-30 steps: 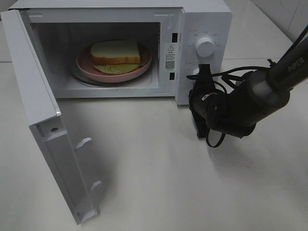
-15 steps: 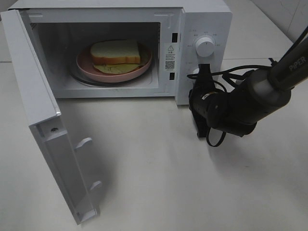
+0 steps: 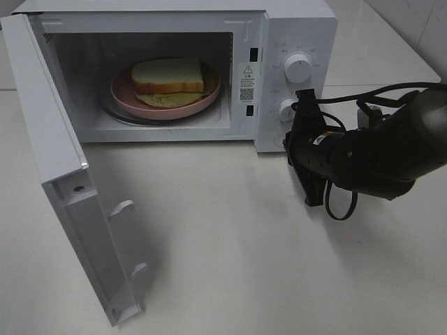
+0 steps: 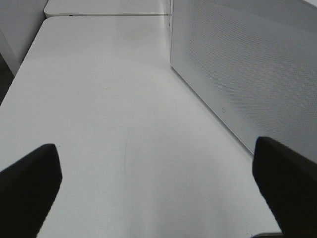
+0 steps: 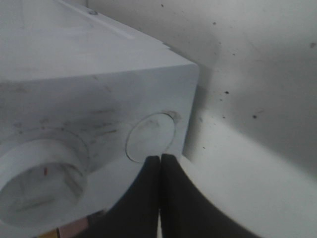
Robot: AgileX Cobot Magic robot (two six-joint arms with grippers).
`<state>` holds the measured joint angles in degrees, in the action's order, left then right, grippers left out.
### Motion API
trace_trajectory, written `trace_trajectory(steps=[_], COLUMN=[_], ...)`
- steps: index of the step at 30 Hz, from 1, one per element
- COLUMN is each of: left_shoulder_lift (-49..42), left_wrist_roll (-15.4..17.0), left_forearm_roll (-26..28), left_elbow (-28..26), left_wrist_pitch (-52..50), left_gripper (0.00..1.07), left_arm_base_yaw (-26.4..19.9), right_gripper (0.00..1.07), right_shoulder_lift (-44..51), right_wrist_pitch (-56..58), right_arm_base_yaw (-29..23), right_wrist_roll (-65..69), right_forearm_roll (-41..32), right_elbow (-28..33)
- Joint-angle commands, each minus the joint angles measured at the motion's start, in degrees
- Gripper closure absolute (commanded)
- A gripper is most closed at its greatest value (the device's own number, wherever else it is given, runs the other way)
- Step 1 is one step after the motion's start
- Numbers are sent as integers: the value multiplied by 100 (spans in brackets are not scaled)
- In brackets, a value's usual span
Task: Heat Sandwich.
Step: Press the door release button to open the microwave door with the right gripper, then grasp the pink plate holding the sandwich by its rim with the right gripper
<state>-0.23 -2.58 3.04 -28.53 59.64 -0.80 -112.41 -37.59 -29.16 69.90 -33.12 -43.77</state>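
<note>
The sandwich (image 3: 167,78) lies on a pink plate (image 3: 209,94) inside the microwave (image 3: 300,28), toward the back of the cavity, bread on top and a pale green layer showing under it. The door (image 3: 63,174) stands wide open, swung out to the left of the high view. On the panel right of the cavity are an upper knob (image 3: 298,68) and a lower knob (image 3: 288,110).

The right gripper (image 3: 289,144) is just to the right of the lower knob, its arm coming in from the right over the table (image 3: 230,265). In its wrist view the right gripper (image 5: 159,158) has its jaws pressed together with nothing between them, tips at the edge of a round button (image 5: 151,136) beside the knob (image 5: 42,173). Whether the tips touch the button cannot be told.

The left gripper (image 4: 156,146) does not show in the high view. In its wrist view its fingers (image 4: 29,183) are spread wide apart and empty above the table (image 4: 99,99), alongside a perforated white wall (image 4: 247,74).
</note>
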Motion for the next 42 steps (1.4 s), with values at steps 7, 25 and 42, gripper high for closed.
trace_trajectory(steps=[7,25,42], left_shoulder_lift=[-155,-155,-155], left_wrist_roll=[40,40,40], left_forearm_roll=[40,40,40], left_elbow=[17,17,17], left_wrist_pitch=[-74,-74,-74], left_gripper=[3,3,3], left_arm_base_yaw=[-23,-23,-23], right_gripper=[103,98,93], right_shoulder_lift=[1037,2303,2836], right_wrist_pitch=[940,3759,6434], right_arm_base_yaw=[-34,-34,-17], right_wrist_roll=[-527,-4383,-7024], right_forearm_roll=[762,745,1117], right_elbow=[458,464,-321])
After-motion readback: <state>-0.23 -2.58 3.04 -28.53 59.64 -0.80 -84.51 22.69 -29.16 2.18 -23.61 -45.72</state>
